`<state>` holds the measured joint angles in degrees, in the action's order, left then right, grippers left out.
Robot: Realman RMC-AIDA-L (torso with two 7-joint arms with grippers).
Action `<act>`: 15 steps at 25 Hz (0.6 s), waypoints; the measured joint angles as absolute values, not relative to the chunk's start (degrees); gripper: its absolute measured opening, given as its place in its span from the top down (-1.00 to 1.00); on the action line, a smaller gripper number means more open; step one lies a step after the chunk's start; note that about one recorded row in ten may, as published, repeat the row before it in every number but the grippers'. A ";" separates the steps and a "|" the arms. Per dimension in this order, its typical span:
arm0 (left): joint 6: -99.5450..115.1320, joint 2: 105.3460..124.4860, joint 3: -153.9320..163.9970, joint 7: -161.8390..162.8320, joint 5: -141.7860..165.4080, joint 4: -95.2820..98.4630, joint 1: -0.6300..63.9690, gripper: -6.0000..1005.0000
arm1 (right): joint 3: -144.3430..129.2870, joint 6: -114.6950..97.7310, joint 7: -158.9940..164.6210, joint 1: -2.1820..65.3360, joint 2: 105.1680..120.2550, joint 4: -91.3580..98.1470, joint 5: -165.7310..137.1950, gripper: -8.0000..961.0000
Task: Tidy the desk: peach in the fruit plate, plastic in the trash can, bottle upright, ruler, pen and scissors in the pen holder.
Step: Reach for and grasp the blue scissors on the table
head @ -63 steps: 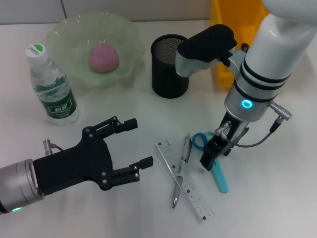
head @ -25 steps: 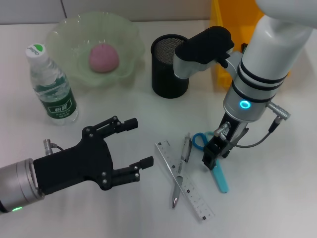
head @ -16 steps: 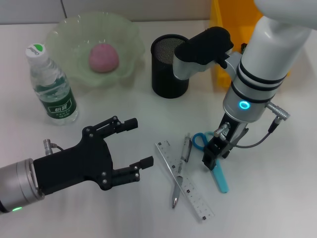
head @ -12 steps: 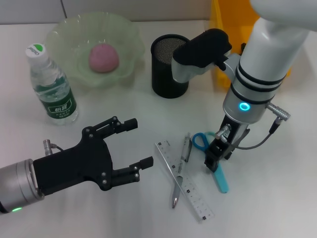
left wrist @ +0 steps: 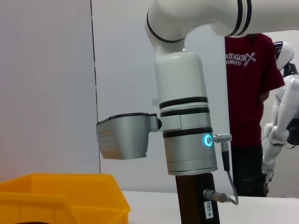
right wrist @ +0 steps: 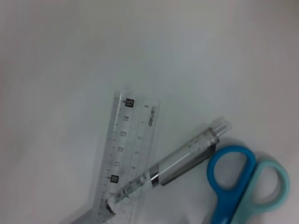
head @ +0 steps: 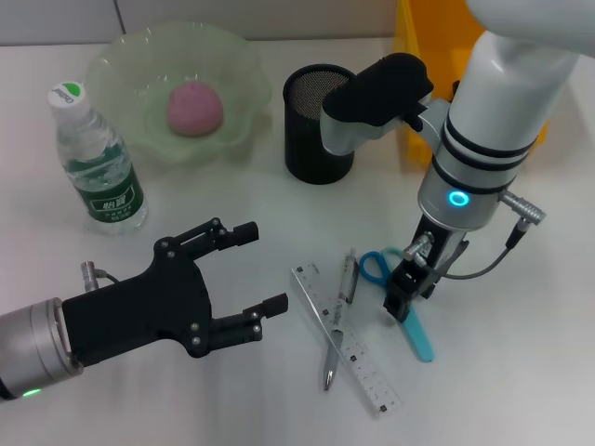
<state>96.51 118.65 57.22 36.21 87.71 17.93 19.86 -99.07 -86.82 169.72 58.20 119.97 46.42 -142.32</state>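
Note:
The pink peach [head: 193,107] lies in the green fruit plate [head: 112,65]. At far left the bottle [head: 98,167] stands upright. The clear ruler [head: 349,344], the pen [head: 340,314] crossing it and the blue scissors [head: 416,334] lie on the table before the black mesh pen holder [head: 318,121]. My right gripper [head: 400,297] hangs just over the scissors' middle, next to their handles [head: 376,263]. The right wrist view has the ruler [right wrist: 126,149], pen [right wrist: 182,161] and scissors handles [right wrist: 233,177]. My left gripper [head: 265,268] is open, low at the left. The plastic is out of view.
A yellow bin [head: 442,46] stands at the back right behind the right arm, and it also appears low in the left wrist view as the yellow bin [left wrist: 60,198]. That view has the right arm [left wrist: 187,135] and a person in a red shirt [left wrist: 252,79] behind.
My right gripper has crept slightly to the right over the scissors. The scissors and pen have shifted slightly. The left arm and the other objects on the table have not moved.

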 joint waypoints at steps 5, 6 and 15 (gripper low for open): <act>96.49 118.65 57.22 36.21 87.71 17.93 19.90 -0.60 | -99.08 -86.14 169.72 58.35 119.97 46.00 -141.02 0.06; 96.49 118.65 57.22 36.21 87.71 17.93 19.92 -0.60 | -99.17 -85.95 169.72 58.41 119.97 45.84 -140.83 0.06; 96.40 118.65 57.22 36.21 87.71 17.93 19.95 -0.60 | -99.52 -85.15 169.72 58.86 119.97 43.97 -140.77 0.07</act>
